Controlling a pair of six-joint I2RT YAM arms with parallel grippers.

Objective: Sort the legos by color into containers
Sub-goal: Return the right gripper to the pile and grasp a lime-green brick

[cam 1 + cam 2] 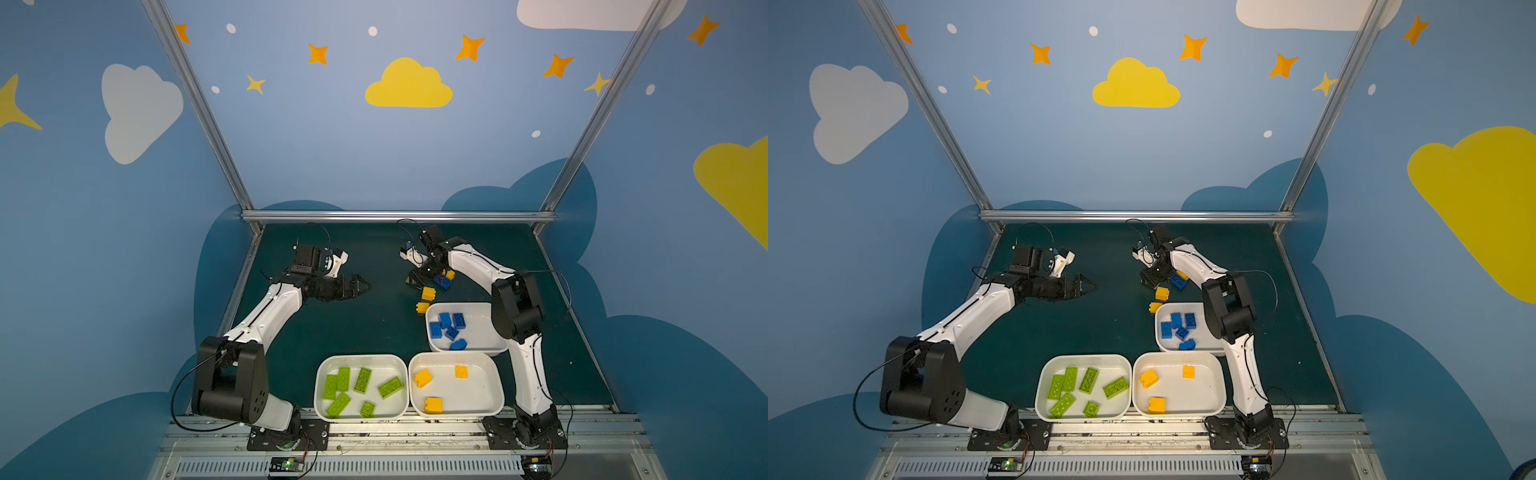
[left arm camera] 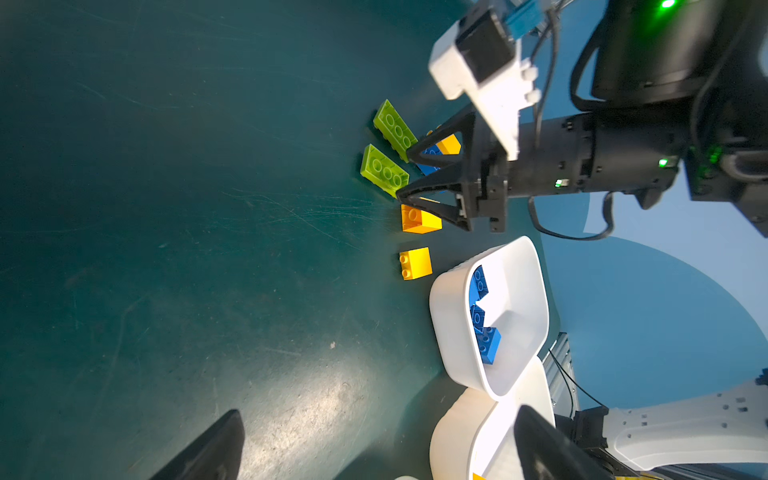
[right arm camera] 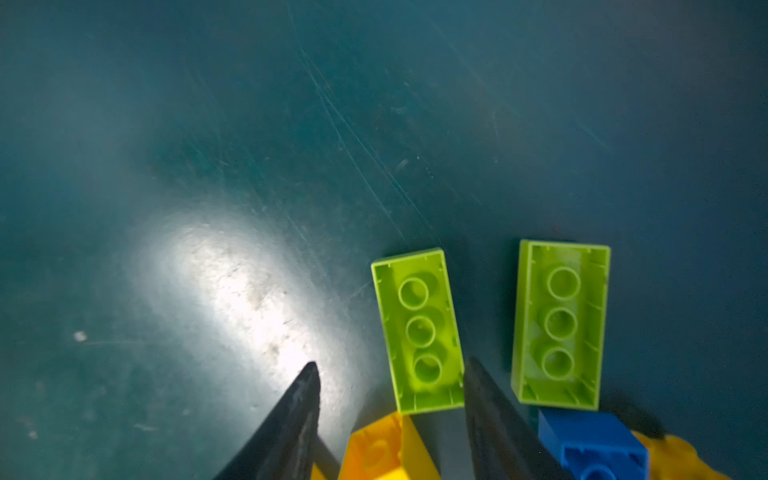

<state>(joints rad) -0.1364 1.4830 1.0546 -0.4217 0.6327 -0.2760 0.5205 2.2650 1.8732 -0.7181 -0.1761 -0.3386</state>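
**Lime brick dead ahead of the right hand**

We have the right hand point(image 3: 390, 365) low over the loose cluster at the far side of the counter point(image 1: 374, 324). Its jaws are part-way apart and clamped on nothing we can see. The lime brick point(image 3: 417, 332) lies belly-up straight in front, long axis in line with the fingers. Its near end sits just between the tips, with a gap showing on one side. So we judge the squeeze goes across its short width.

A second lime brick point(image 3: 561, 324) sits just outside one finger, a yellow brick point(image 3: 382, 453) lies under the hand, and a blue brick point(image 3: 594, 449) is beside.

The left hand point(image 1: 360, 285) hangs wide open, empty and well apart, so the right arm is nearer. The green tray point(image 1: 360, 358) waits at the near edge.
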